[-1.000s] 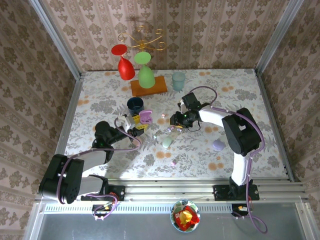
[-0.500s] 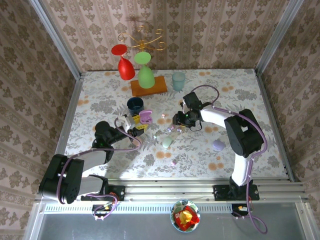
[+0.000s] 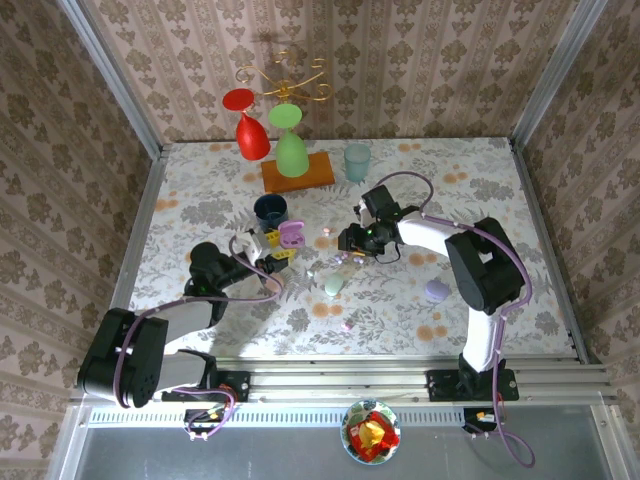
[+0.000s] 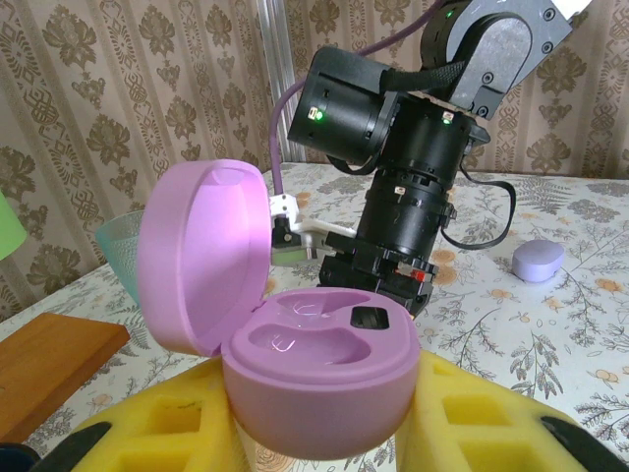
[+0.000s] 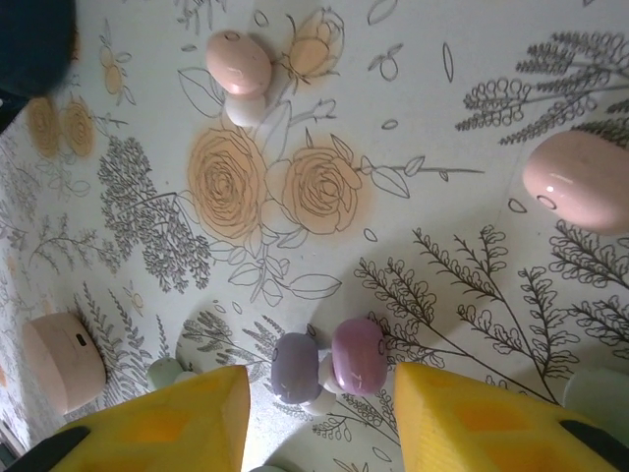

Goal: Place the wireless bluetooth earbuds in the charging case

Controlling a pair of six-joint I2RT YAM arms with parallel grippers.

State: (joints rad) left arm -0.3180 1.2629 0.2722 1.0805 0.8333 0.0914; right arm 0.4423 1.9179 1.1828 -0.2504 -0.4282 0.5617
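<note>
Earbuds (image 5: 359, 354) | on table (image 5: 442, 128) | between open jaws of right end effector (image 5: 319, 403)

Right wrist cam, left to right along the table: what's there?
pale pink case → small greenish bud → lilac earbud → pink-purple earbud → glossy pink pod

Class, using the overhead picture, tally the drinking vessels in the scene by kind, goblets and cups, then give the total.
Goblets: 2, the red goblet and the green goblet.
Cups: 2, the teal cup and the dark blue cup.
Total: 4
</note>
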